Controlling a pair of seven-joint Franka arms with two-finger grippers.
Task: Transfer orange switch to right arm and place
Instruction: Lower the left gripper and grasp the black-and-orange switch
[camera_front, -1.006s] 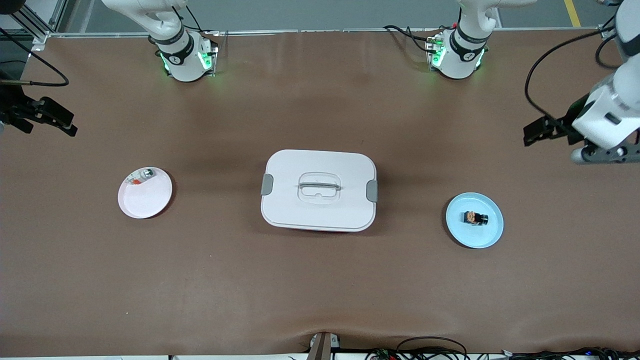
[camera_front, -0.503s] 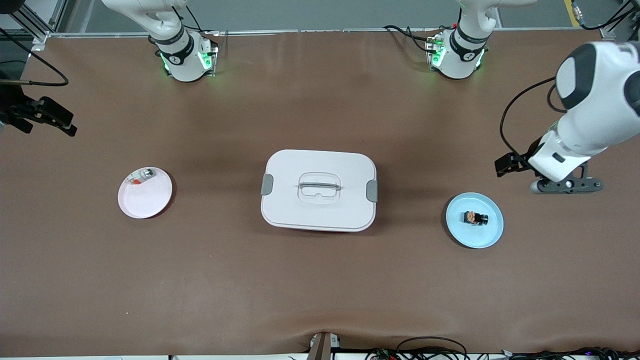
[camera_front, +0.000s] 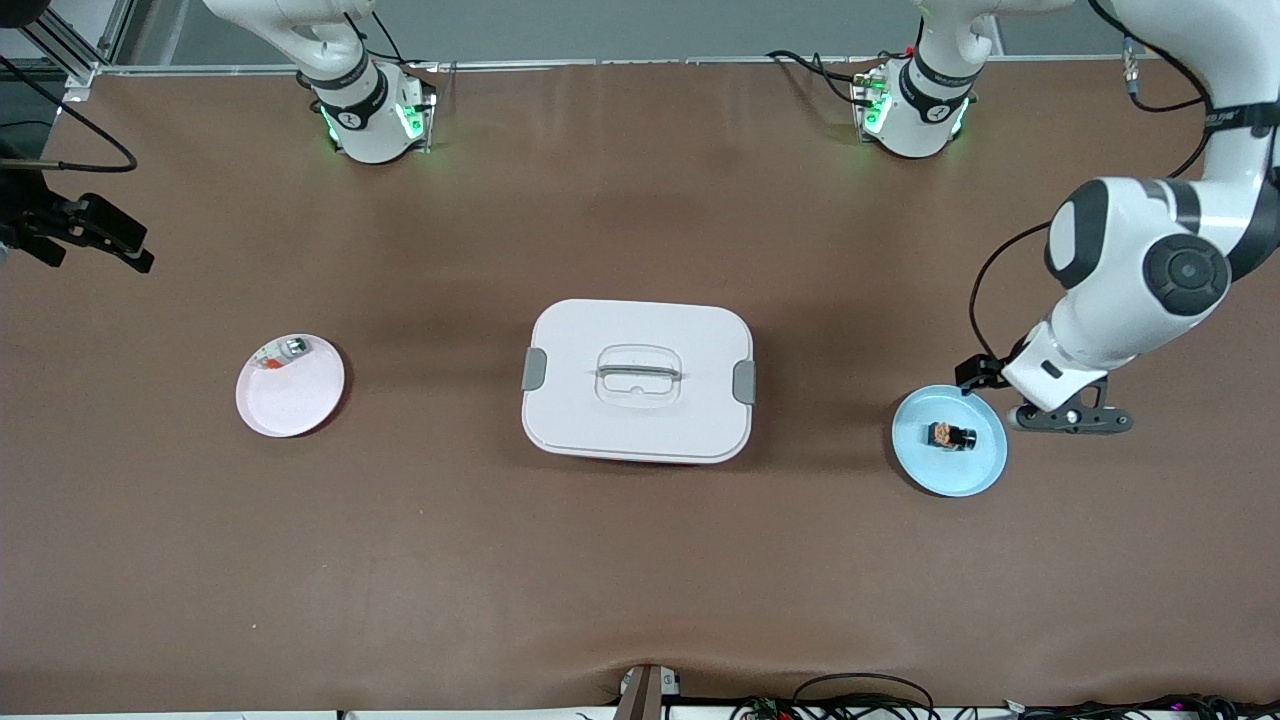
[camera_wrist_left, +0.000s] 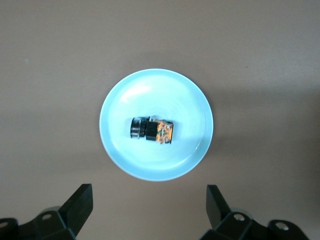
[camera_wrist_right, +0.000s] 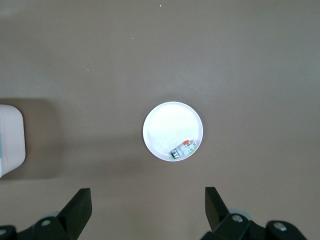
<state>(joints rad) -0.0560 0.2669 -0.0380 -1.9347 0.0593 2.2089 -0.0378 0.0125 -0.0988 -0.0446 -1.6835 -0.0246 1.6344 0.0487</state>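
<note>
I see the orange switch (camera_front: 950, 436) lying on its side in the middle of the blue plate (camera_front: 920, 465), at the left arm's end of the table; in the left wrist view the switch (camera_wrist_left: 152, 131) shows its black barrel and its orange band, with the blue plate (camera_wrist_left: 120, 95) ringing it. My left gripper (camera_wrist_left: 149, 210) hangs above the table just beside the plate's rim, its fingers (camera_wrist_left: 80, 202) spread wide and holding nothing, and the switch sits clear of them, not touched. In the front view the left gripper (camera_front: 1065, 418) is at the plate's edge toward the left arm's end of the table, with the left arm (camera_front: 1140, 270) bent down to it from above. The white lidded box (camera_front: 637, 380) sits mid-table, well apart from this hand. My right gripper (camera_wrist_right: 148, 211) waits high over the right arm's end of the table, fingers (camera_wrist_right: 80, 205) also spread and empty. Below it lies the pink plate (camera_wrist_right: 165, 125) with a small silver-and-red piece (camera_wrist_right: 184, 149) at its rim, and a corner of the white box shows near it. In the front view that pink plate (camera_front: 295, 400) carries the piece (camera_front: 283, 351) on its edge farther from the camera.
</note>
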